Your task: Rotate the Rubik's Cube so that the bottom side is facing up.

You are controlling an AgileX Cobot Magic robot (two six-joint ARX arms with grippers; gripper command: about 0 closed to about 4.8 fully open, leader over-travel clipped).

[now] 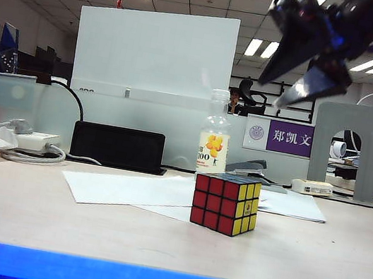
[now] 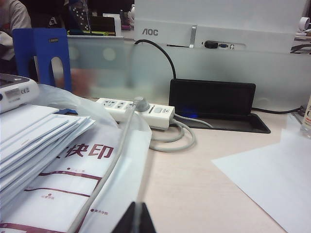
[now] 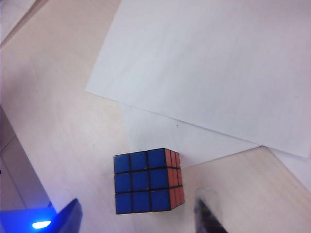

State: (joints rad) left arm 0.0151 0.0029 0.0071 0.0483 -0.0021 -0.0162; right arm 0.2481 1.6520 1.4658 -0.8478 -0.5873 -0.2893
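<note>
Cube (image 1: pixel 225 204) sits free on tabletop (image 1: pixel 51 221), judged light, rigid, slick: grip opposite side faces; right gripper (image 1: pixel 310 78) hangs above, fingers wide; left gripper (image 2: pixel 134 219) parked far left, fingers closed, empty.

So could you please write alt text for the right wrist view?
Seen from above, the Rubik's Cube sits on the wooden table, blue face up and a red side showing, beside overlapping white paper sheets. The right gripper hangs above it, jaws open, touching nothing.
</note>
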